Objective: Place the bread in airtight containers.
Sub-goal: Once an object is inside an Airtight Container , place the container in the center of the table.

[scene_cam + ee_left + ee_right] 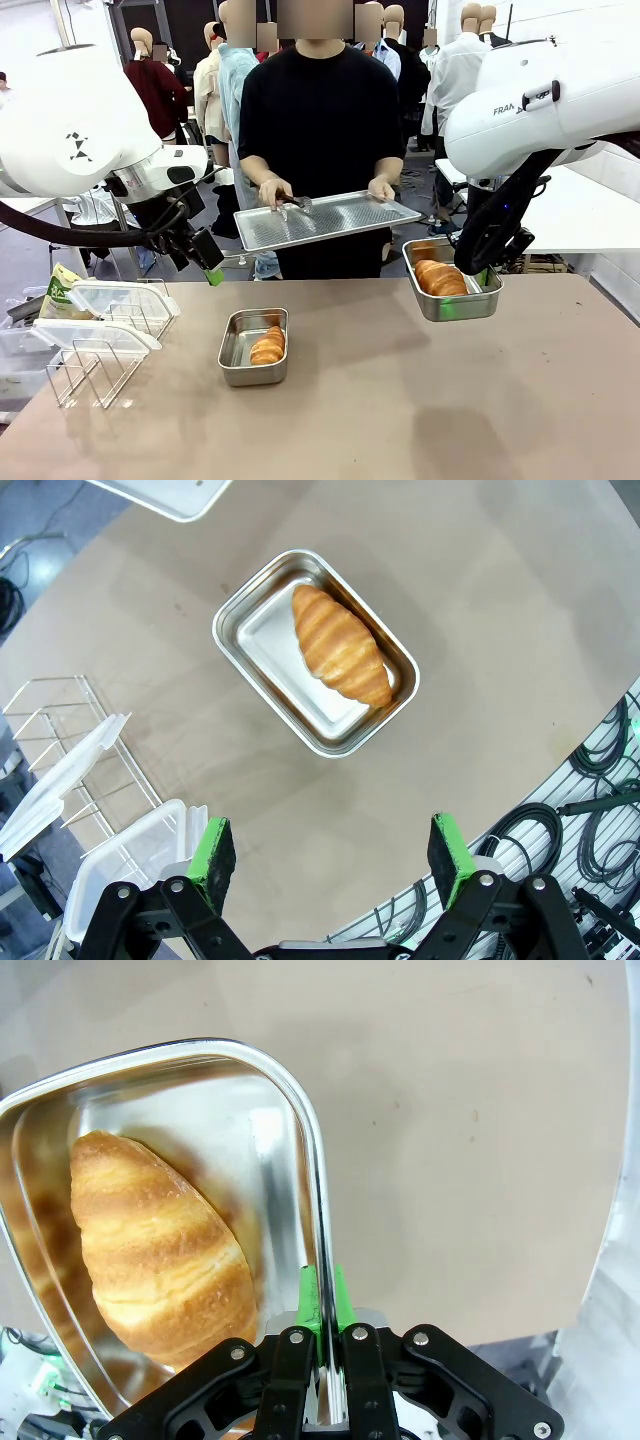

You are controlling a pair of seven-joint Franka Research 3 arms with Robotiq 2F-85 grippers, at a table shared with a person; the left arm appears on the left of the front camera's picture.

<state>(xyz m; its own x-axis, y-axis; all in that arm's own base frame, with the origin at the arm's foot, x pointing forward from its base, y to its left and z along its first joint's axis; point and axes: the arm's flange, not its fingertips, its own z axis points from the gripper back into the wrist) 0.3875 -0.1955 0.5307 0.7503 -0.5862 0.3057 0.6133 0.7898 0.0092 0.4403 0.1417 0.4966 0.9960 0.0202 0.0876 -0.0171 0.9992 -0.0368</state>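
**Fig.: rolls in tins, lids still off.**
I had R claw pinching rim of tin w/ roll, above bench; L claw wide, over 2nd tin, nearer lids.

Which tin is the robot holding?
The tin on the robot's right: the right claw pinches its rim. The other tin sits on the table, untouched.

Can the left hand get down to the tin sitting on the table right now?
Probably yes: the left hand is open and faces the tin, with bare table around it and nothing between. The roll lies inside.
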